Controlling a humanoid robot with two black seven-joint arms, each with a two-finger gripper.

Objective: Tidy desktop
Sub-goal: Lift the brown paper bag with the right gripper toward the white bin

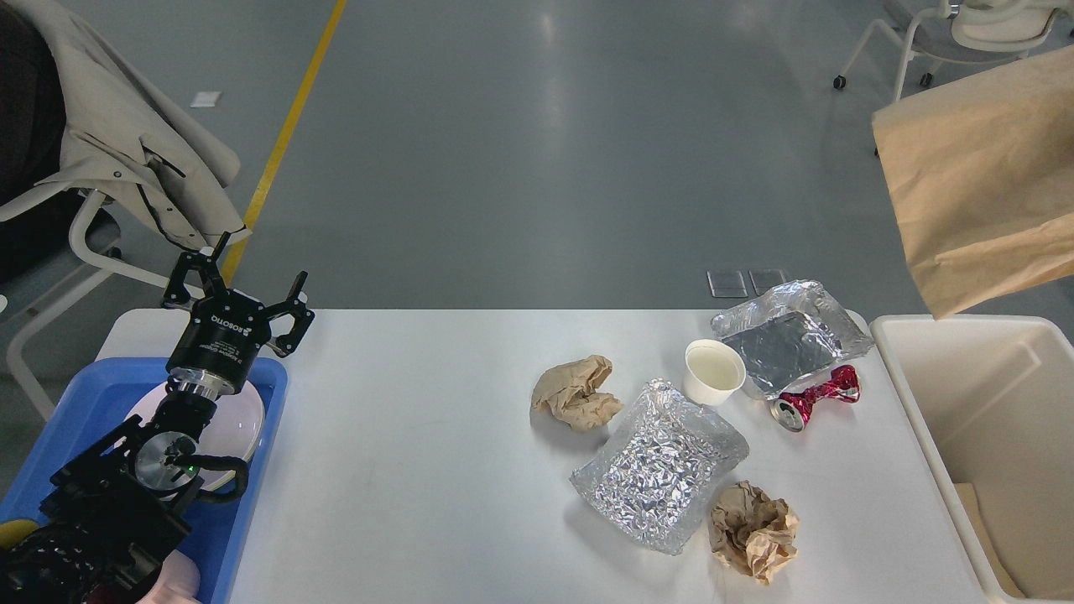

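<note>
The white desktop carries litter on its right half: a crumpled brown paper ball, a crinkled foil tray, a white paper cup, a bent foil container, a crushed red can and a second crumpled paper ball. A brown paper bag hangs in the air at the top right, above the cream bin; whatever holds it is past the frame's edge. My left gripper stands open and empty over the far end of the blue tray. My right gripper is out of view.
A white plate lies in the blue tray under my left arm. The bin stands off the desktop's right edge with a piece of brown paper at its bottom. Chairs stand on the floor at the far left and far right.
</note>
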